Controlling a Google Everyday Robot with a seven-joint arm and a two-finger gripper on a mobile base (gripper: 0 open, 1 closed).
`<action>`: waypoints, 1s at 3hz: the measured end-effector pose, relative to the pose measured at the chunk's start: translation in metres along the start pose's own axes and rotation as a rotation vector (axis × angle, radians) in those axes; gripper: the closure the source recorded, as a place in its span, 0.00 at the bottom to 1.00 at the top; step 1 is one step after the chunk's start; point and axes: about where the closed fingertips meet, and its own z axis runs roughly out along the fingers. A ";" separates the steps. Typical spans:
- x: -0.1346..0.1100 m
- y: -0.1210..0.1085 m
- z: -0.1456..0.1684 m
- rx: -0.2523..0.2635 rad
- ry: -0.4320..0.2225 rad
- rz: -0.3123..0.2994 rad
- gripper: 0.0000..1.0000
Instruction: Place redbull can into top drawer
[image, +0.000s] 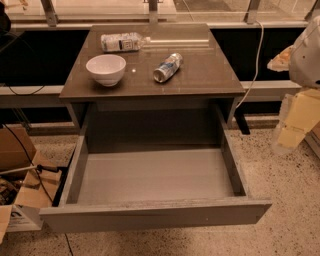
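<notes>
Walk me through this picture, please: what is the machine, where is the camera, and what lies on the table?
One camera, mounted somewhere not recorded, looks down on a brown-topped table. The pale shape at the right edge is the robot's right arm; its gripper hangs there, beside the open top drawer, whose inside is bare. On the table are a white bowl, a clear plastic bottle lying down and the redbull can, also on its side. Nothing holds the can.

The redbull can (167, 67) — slim, silver and blue — lies on its side on the desk (205, 80). The top drawer (155, 216) below stands pulled out, its grey inside bare. The end effector (290, 132) hangs at the right, well apart from both.
</notes>
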 end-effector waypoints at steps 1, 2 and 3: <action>0.000 -0.001 0.000 0.006 -0.006 0.014 0.00; 0.001 -0.013 0.005 0.023 -0.069 0.153 0.00; -0.013 -0.017 0.019 0.045 -0.182 0.304 0.00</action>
